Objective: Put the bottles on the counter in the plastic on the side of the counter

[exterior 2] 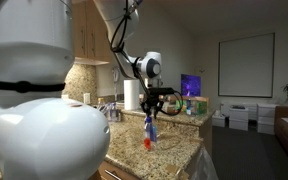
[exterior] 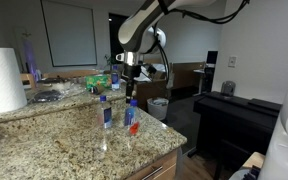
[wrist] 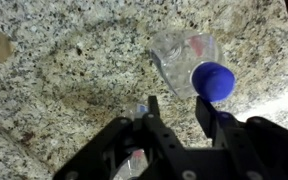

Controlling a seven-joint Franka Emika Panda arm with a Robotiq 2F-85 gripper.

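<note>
Two small clear plastic bottles (exterior: 106, 112) stand on the speckled tan granite counter (exterior: 44, 150), and we fear our black gripper (wrist: 180, 110), jaws partly spread and empty, may topple one, since its blue cap (wrist: 212, 80) sits off-centre beside a finger.

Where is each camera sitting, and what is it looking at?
Exterior view: stands beside the counter, faces the bottles and black piano; shows arm and gripper.
Exterior view: sits behind the white robot body, looks along the counter toward a screen; shows arm, gripper.
Wrist view: looks straight down at a blue-capped bottle; shows the fingers.
Shared: all three show the gripper above the counter.
</note>
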